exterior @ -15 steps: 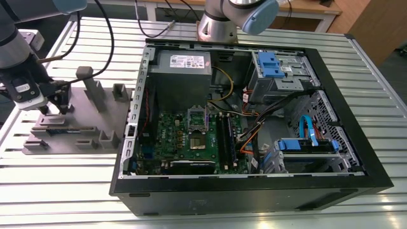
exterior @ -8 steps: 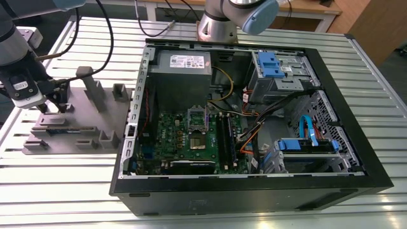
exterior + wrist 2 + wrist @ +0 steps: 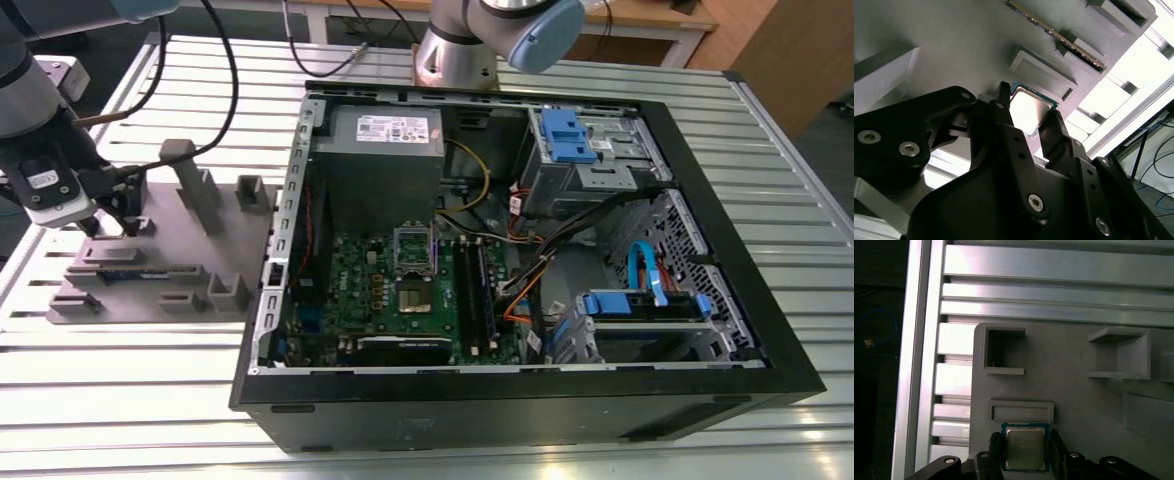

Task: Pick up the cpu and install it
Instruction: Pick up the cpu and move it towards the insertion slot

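— What is found around the work?
— A grey plastic fixture block (image 3: 160, 255) with upright posts and pockets is seen at the exterior view's left, mid-frame, set on a slatted aluminium table (image 3: 134, 370). Just beside it, towards the centre, an open black computer case (image 3: 507, 410) is laid on its side, with a green motherboard (image 3: 360, 300) and a rectangular metal-framed socket (image 3: 415, 270) inside. Black cables (image 3: 227, 60) are hung across the upper left of the frame.
— And the hand?
— The black two-fingered gripper (image 3: 127, 225) is seen down at the fixture block, well apart from the socket. In both wrist views the small square silver-topped cpu (image 3: 1025, 450) (image 3: 1028, 111) is clasped between the fingers (image 3: 997, 445), one at each opposite edge, just beside a shallow rectangular recess (image 3: 1021, 411).
— What is hidden?
— In the first wrist view the cpu's near edge is cut off by the frame; in the second wrist view one corner is covered by the gripper's body. Whether the cpu is lifted clear of the block cannot be told
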`<state>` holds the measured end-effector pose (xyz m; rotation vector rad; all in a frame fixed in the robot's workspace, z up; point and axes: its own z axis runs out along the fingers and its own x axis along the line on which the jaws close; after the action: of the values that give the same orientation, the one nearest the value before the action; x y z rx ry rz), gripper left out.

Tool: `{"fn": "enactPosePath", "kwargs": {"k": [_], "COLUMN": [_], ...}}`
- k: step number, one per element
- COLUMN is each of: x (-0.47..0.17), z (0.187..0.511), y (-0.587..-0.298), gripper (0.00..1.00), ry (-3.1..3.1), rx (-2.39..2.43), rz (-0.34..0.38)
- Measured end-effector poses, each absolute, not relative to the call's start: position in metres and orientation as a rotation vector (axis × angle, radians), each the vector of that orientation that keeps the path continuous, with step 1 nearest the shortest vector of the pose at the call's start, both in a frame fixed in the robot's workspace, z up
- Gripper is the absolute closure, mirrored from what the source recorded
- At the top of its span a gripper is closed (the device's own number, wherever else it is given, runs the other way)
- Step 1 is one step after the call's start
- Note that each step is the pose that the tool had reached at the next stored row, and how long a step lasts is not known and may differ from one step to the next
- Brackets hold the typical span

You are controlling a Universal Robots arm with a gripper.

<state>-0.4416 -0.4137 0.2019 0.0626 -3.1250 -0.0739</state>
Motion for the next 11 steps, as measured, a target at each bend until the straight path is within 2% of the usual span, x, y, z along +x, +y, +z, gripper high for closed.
{"fn": "enactPosePath", "kwargs": {"k": [11], "x": [-0.4416], "z": [0.2064], "y": [-0.4137], "gripper": [0.53], "ry": [-3.125], "rx": [0.063], "rz": [-0.075]}}
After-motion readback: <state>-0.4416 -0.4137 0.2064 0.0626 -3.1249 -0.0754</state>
